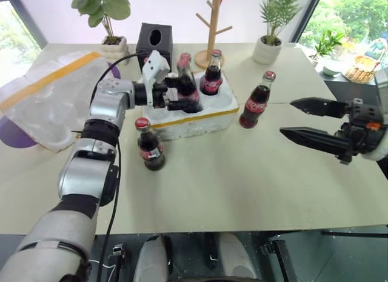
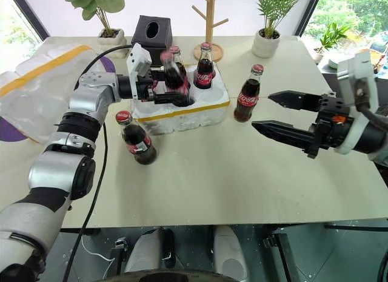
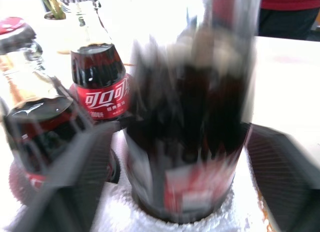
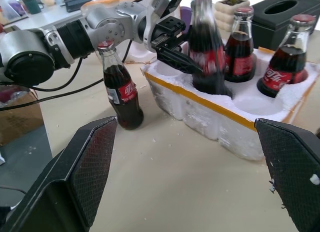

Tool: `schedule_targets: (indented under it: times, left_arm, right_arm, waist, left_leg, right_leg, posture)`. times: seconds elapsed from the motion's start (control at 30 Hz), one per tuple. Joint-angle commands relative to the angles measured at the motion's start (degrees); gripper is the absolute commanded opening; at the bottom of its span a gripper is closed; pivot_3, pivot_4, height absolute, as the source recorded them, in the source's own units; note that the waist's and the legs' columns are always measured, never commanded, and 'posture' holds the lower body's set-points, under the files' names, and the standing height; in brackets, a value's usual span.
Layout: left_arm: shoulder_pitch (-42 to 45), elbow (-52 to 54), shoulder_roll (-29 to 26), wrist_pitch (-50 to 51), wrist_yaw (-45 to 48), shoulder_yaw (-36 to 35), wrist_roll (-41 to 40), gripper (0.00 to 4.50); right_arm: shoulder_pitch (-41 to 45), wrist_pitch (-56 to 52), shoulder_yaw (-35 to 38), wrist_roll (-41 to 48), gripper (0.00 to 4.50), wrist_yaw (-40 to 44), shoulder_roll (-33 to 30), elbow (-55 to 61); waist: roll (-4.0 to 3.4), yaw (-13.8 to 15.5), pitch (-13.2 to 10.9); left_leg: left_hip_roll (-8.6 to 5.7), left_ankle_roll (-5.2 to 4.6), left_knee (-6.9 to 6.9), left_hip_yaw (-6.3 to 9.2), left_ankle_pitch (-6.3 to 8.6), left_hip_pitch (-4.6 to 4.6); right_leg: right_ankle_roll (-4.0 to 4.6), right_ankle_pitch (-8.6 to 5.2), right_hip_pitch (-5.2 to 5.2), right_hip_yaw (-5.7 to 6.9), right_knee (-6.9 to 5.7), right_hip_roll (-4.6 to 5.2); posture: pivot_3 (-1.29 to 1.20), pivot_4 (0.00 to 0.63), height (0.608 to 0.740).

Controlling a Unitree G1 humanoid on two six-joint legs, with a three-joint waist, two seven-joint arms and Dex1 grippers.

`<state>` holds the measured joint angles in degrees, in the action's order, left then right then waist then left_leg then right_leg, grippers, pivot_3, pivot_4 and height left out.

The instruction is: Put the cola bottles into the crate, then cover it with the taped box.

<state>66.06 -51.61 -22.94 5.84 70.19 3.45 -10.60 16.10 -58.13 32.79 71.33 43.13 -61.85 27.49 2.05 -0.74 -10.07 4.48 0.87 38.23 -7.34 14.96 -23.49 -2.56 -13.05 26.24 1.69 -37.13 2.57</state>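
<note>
Three bottles stand in the crate [image 1: 200, 115]; the taped box [image 1: 45, 97] lies far left. Your left gripper [image 1: 180, 94] has its jaws spread around the blurred bottle [image 4: 205, 47], just seated in a well: back it off. Next take the bottle [image 1: 148, 145] near the crate, or the one [image 1: 256, 100] to its right. Right gripper [image 1: 309, 121] hangs spread, empty.

You've got three cola bottles [image 4: 240, 47] standing in the crate [image 1: 200, 115], a low white foam tray with a yellow stripe; one is motion-blurred. One bottle [image 1: 148, 145] stands on the table just left-front of the crate, another [image 1: 256, 100] to its right. Taped box [image 1: 48, 97] lies far left, hollow side up.
</note>
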Motion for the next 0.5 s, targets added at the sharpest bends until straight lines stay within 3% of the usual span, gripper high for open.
schedule_targets:
  times: [0.03,0.3,0.4,0.5]
  left_arm:
    - [-0.3,3.4,-1.5,1.6,0.3,-2.0,-1.2,4.45]
    - [-2.9,16.7,-9.2,10.2,0.8,-6.8,-5.5,4.45]
    - [-7.2,29.6,-16.0,18.8,0.8,-10.6,-9.9,4.45]
    - [-16.9,44.9,-24.3,27.4,0.5,-15.5,-14.4,4.45]
  right_arm:
    - [2.0,1.9,-0.6,0.4,4.5,-0.2,0.2,0.0]
    - [3.9,3.7,-5.0,-2.0,4.5,2.2,0.1,-1.2]
    - [4.9,5.3,-8.1,-5.4,4.5,3.6,-0.1,-2.2]
    - [5.9,6.5,-10.7,-8.0,4.5,4.6,0.5,-3.2]
  waist:
    - [0.0,0.0,0.0]
    - [0.0,-0.2,0.0]
    - [-0.03,-0.5,0.0]
    - [-0.07,-0.7,0.0]
  left_leg:
    - [0.0,0.0,0.01,0.0,0.0,0.0]
    - [0.02,0.0,0.01,0.0,0.0,0.0]
    - [0.03,0.0,0.0,-0.01,0.0,0.03]
    - [0.07,0.01,-0.01,-0.03,0.0,0.1]
  right_leg:
    - [0.0,0.0,-0.01,0.0,0.0,0.0]
    - [0.0,0.0,0.01,0.0,-0.02,-0.01]
    - [0.0,0.0,0.02,-0.01,-0.06,-0.01]
    - [0.0,0.0,0.01,-0.06,-0.11,-0.03]
  posture:
    - [0.0,0.15,0.74]
    - [0.0,0.15,0.74]
    - [0.0,0.15,0.74]
    - [0.0,0.15,0.74]
